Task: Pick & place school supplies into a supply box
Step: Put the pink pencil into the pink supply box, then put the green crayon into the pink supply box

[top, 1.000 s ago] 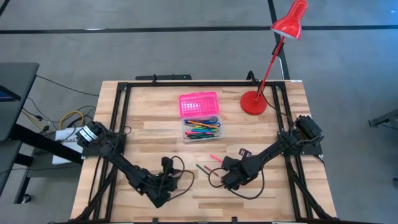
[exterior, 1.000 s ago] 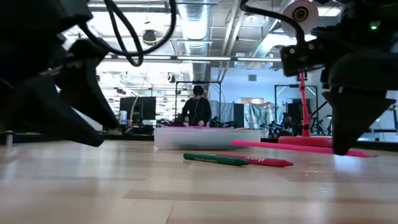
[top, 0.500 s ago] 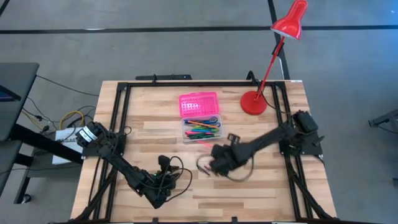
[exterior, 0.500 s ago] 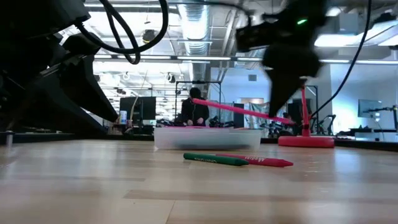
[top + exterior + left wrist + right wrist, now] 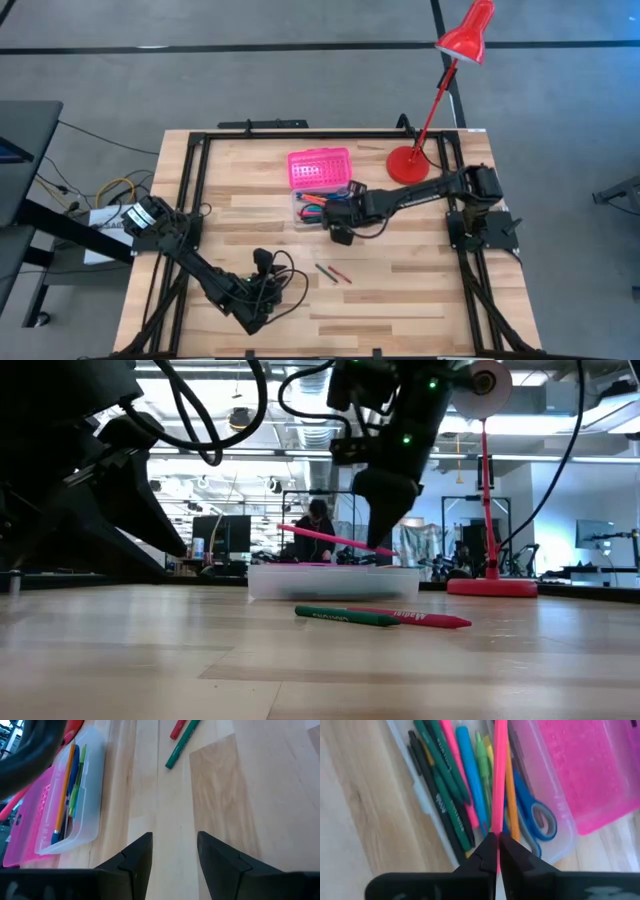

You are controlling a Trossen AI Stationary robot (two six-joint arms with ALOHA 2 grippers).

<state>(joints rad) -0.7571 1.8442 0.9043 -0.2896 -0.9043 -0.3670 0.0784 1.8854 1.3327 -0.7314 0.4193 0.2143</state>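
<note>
The supply box sits at the table's far middle, its pink lid [image 5: 320, 167] folded open behind the clear base [image 5: 325, 208]. Several pens and blue-handled scissors [image 5: 536, 821] lie in the base [image 5: 435, 825]. My right gripper [image 5: 341, 217] hovers over the base's right part, shut on a pink pencil [image 5: 330, 540]. A green marker [image 5: 325, 271] and a red marker [image 5: 341, 274] lie flat on the wood nearer me. My left gripper [image 5: 175, 855] is open and low at the near left, its fingers pointing to the right with nothing between them. My right gripper pinches the pink pencil near one end [image 5: 496, 840] between its two fingertips [image 5: 487, 852], coming from above and pointing down. The pencil is lifted clear and nearly level, slightly tilted, its long free part [image 5: 300, 532] reaching out over the box's clear base [image 5: 330, 582].
A red desk lamp stands on its round base [image 5: 407, 165] at the far right, its head [image 5: 466, 32] leaning beyond the table. A black frame [image 5: 200, 190] borders the table. Bare wood lies between the two markers [image 5: 181, 742] and the box. A person [image 5: 316, 530] shows in the room behind.
My right gripper, shut on the pink pencil, raised it from the tabletop at the near right and carried it toward the far left, until it was above the box's clear base. The pencil went from lying low by the wood to hanging clear over the box.
</note>
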